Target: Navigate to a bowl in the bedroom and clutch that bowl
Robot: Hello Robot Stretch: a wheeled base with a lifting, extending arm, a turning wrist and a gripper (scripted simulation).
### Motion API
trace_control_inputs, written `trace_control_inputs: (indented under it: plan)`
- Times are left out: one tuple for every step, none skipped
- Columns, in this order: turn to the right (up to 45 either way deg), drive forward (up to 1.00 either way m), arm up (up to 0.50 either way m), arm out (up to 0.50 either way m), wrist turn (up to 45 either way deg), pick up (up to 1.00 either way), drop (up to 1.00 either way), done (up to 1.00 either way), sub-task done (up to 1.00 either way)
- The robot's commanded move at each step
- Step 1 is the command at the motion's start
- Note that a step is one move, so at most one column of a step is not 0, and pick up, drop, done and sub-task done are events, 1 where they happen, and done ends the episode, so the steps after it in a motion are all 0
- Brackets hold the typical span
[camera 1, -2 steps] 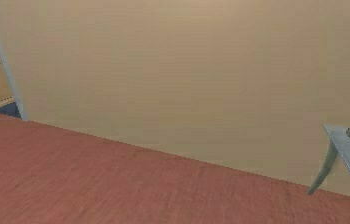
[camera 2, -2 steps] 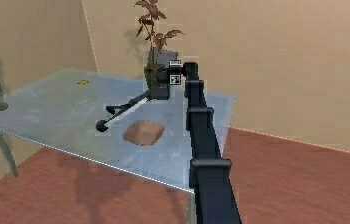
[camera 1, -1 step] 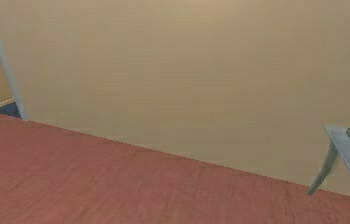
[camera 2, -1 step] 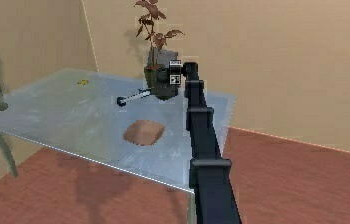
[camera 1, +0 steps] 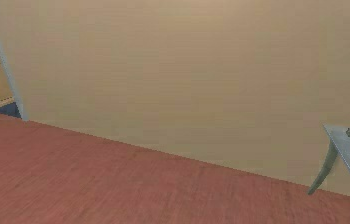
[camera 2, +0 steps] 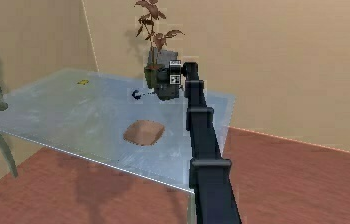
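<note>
The brown bowl [camera 2: 143, 132] sits on the pale worktop [camera 2: 53, 112], just left of the dark arm [camera 2: 205, 140]. The pincer [camera 2: 139, 94] lies farther out than the bowl, before a potted plant [camera 2: 155, 40] — whether it holds anything, I cannot tell.

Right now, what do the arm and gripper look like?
The arm is a dark, square, segmented bar. At its end sit two small white squares with black marks, then the gripper: a dark body with two thin jaws.
</note>
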Motion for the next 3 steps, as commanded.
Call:
trace_control_inputs:
  plan:
    - [0.0,0.00,-0.30,0.00,0.0,0.00,0.00,0.00,0.00]
    - [0.0,0.00,0.00,0.00,0.0,1.00,0.00,0.00,0.00]
    - [0.0,0.00,0.10,0.00,0.0,0.00,0.00,0.00,0.00]
